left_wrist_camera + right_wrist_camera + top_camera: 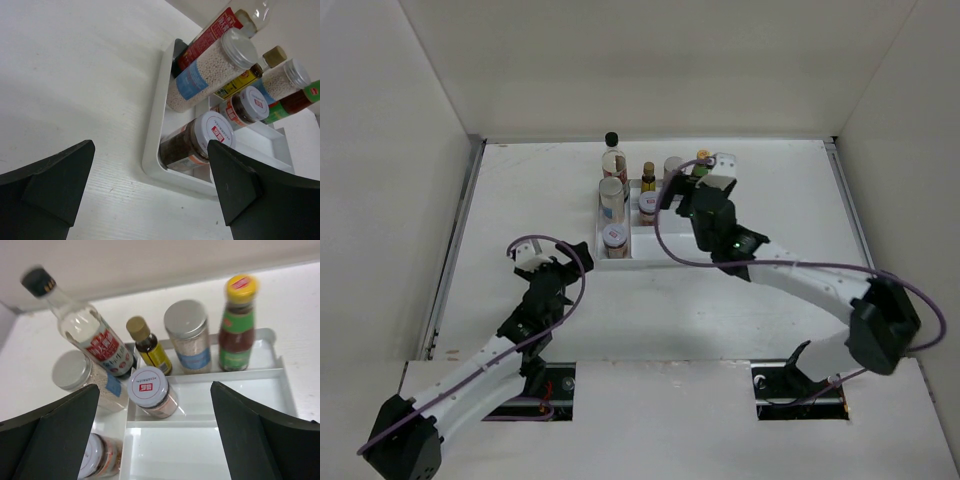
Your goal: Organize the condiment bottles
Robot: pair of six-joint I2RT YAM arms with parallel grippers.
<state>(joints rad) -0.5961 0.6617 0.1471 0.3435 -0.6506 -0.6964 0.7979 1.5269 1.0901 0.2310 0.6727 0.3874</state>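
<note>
Seven condiment bottles (648, 207) stood grouped in a flat white tray (640, 255) in the upper middle of the top view. The tray lay on a white bench (790, 190) with a faint wood grain. Plain white walls (620, 60) closed the bench in on the left, back and right. Two dark cut-outs (560, 378) showed in the near board at the bottom of the frame, where the arm bases sat.

Every bottle stood upright, long axis vertical and cap up; they looked slanted only in the wrist views. The tray's left column held a white-lidded jar of dark contents (195, 142) nearest the bottom of the top view. Beyond it came a silver-lidded jar of white beads (210, 70), then the tall clear bottle (92, 337), black-capped, at the far left corner. Along the far row, left to right in the right wrist view, were a small dark bottle (150, 347) with a tan-yellow cap, a second silver-lidded jar (187, 335) and the red sauce bottle (237, 325) with a yellow cap. A jar with a red-marked white lid (150, 392) stood just in front of the small dark bottle.

The right hand (154, 390) hovered over the tray's right part, fingers spread wide and holding nothing. The left hand (150, 145) sat to the lower left of the tray, apart from it, likewise spread wide and holding nothing.
</note>
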